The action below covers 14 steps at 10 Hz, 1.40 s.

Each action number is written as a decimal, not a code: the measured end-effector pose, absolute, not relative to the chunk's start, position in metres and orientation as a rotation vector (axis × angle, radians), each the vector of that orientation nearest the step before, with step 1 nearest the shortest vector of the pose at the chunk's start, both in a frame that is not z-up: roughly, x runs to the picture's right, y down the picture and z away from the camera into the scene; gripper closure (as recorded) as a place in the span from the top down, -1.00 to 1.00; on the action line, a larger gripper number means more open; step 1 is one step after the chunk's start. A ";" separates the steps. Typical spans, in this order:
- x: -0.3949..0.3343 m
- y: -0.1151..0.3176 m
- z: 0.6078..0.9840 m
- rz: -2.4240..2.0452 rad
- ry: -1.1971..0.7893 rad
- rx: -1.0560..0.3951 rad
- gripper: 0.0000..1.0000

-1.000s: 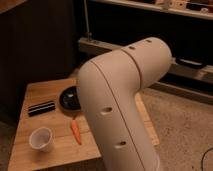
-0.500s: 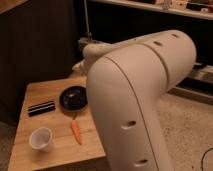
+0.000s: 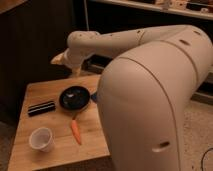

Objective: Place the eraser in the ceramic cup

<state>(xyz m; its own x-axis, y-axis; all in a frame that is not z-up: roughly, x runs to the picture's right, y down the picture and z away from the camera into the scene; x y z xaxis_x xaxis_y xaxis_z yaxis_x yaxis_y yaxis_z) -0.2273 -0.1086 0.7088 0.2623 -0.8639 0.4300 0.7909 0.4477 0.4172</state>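
**Gripper hangs over the bench's far edge; eraser lies by the left edge**

The gripper (image 3: 66, 61) sits at the end of the arm, above the far edge of the bench and apart from everything on it. It shows as a pale tan, pointed shape against the dark background. It is open, and nothing can be seen in it.

The arm (image 3: 150, 100) behind it is smooth, rounded, cream-white shell with a few small dark holes. Its bulky near segment fills the right of the view and hides the bench's right edge and right corners.

The bench (image 3: 47, 90) is plain light wood with a matte, faintly grained top. At its middle lies a round, shallow black pan (image 3: 75, 98) with a dull sheen. The eraser (image 3: 41, 108), a long, narrow black block with a pale stripe along its length, lies flat just left of the pan, near the left edge. The ceramic cup (image 3: 41, 139), white, round and wide-mouthed, stands upright near the front left corner, apart from the eraser. A slim orange carrot (image 3: 76, 132) lies between the pan and the front edge. A sliver of a blue piece (image 3: 94, 98) shows at the pan's right, cut off by the arm.

Dark shelving (image 3: 125, 20) stands beyond the far edge, and speckled floor (image 3: 197, 130) shows at the right.
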 end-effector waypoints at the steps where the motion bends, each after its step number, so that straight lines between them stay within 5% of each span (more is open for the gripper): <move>1: -0.243 -0.103 0.694 -1.160 -0.681 0.147 0.60; 6: -0.364 -0.063 0.652 -1.398 -0.754 0.102 0.60; 14: -0.478 0.003 0.758 -1.466 -0.901 -0.256 0.60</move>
<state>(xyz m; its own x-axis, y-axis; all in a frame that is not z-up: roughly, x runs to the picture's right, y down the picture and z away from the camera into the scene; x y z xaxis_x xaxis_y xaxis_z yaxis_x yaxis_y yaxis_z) -0.4776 0.0033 0.7577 -0.1431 -0.7416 0.6554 0.9197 0.1451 0.3649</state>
